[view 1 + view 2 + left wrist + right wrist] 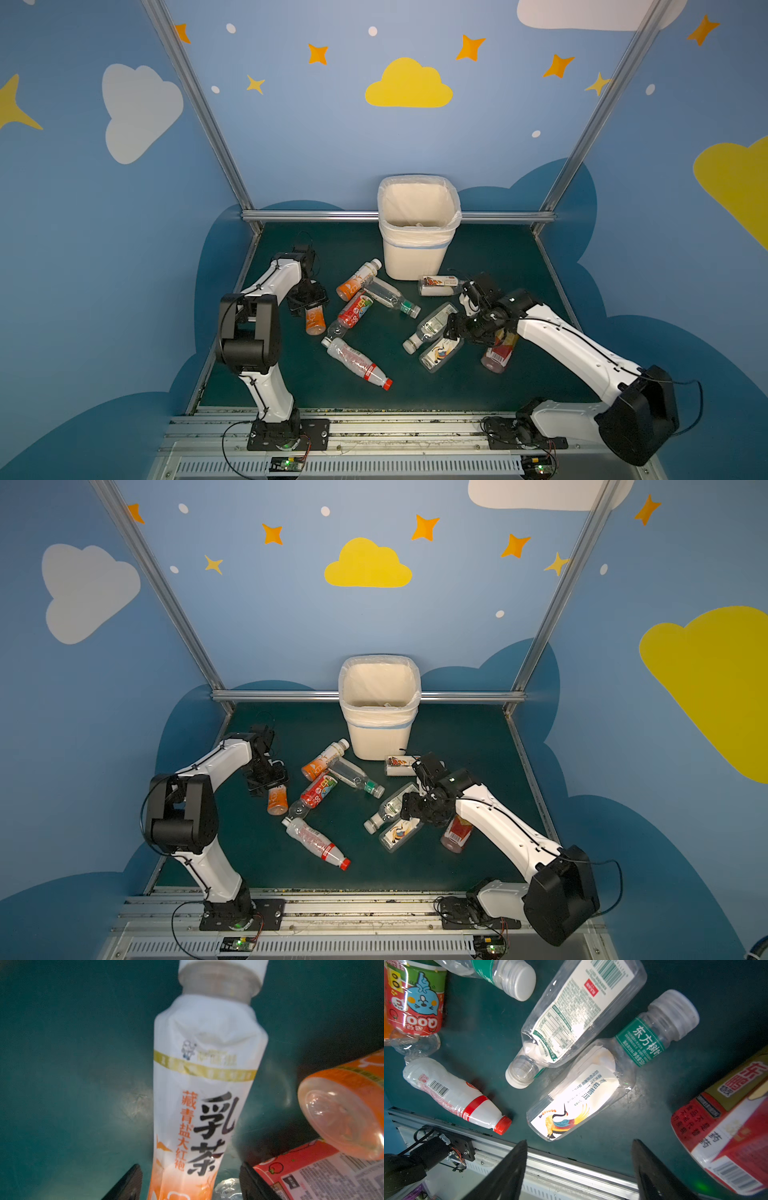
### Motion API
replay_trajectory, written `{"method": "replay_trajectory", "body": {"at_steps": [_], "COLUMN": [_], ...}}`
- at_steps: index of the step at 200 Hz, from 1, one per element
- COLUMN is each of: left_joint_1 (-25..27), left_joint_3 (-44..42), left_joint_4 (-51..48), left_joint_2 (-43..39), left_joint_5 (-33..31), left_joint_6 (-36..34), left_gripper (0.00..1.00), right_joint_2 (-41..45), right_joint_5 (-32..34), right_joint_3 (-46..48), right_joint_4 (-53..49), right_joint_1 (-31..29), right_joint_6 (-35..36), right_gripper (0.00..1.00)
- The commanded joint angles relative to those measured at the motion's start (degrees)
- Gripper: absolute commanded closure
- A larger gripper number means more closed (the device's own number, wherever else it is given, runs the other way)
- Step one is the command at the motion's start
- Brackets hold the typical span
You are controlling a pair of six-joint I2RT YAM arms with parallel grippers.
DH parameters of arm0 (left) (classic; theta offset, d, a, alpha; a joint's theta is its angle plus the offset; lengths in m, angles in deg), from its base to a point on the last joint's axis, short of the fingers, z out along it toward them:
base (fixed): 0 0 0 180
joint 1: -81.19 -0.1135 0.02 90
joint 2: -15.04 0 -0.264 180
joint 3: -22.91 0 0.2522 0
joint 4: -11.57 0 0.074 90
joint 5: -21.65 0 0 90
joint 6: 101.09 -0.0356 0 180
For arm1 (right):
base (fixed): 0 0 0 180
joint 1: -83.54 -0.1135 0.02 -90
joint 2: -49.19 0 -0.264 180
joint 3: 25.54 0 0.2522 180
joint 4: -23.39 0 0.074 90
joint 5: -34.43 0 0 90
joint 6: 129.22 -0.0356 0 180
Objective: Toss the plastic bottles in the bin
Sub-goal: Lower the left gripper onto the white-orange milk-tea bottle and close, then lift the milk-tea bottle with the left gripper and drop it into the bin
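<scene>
The cream bin [417, 253] stands at the back middle of the green mat. Several plastic bottles lie in front of it. My left gripper [309, 301] [191, 1165] is part open around an orange-and-white bottle [315, 325] [199, 1076], which lies low on the mat; its white cap end is hidden under the gripper in both top views. My right gripper [452, 328] [579, 1167] hovers open and empty over a crane-label clear bottle [440, 353] [579, 1103] and a green-label clear bottle [430, 328] [571, 1014].
A red-label bottle [355, 309], an orange bottle [357, 279] and a green-capped clear bottle [390, 297] crowd together right of the left gripper. A red-capped white bottle [357, 363] lies nearer the front. A dark red bottle [498, 353] lies under the right arm, and another bottle [438, 286] lies beside the bin.
</scene>
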Motion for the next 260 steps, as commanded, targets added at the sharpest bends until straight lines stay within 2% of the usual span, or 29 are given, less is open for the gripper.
{"method": "replay_trajectory", "body": {"at_steps": [1, 137, 192, 226, 260], "left_joint_1": [0.00, -0.23, -0.98, -1.87, -1.94], "left_joint_3": [1.35, 4.68, 5.39, 5.13, 4.07], "left_joint_4": [0.67, 3.40, 3.49, 3.42, 3.96], "left_joint_2": [0.90, 6.04, 7.23, 8.54, 6.58], "left_joint_5": [-0.80, -4.06, -2.65, -1.64, -1.00], "left_joint_6": [-1.47, -2.29, -2.70, -3.19, -3.32], "left_gripper": [0.25, 0.33, 0.49, 0.51, 0.59], "right_joint_2": [-0.07, 0.38, 1.63, 2.41, 2.89], "right_joint_5": [0.84, 0.97, 2.14, 2.67, 2.95], "right_joint_3": [-0.51, 0.27, 0.45, 0.45, 0.36], "right_joint_4": [-1.78, -1.73, -2.56, -3.21, -3.55], "right_joint_1": [0.06, -0.02, -0.02, 0.05, 0.00], "right_joint_6": [-0.03, -1.15, -1.71, -1.93, -2.29], "right_gripper": [0.21, 0.20, 0.20, 0.20, 0.20]}}
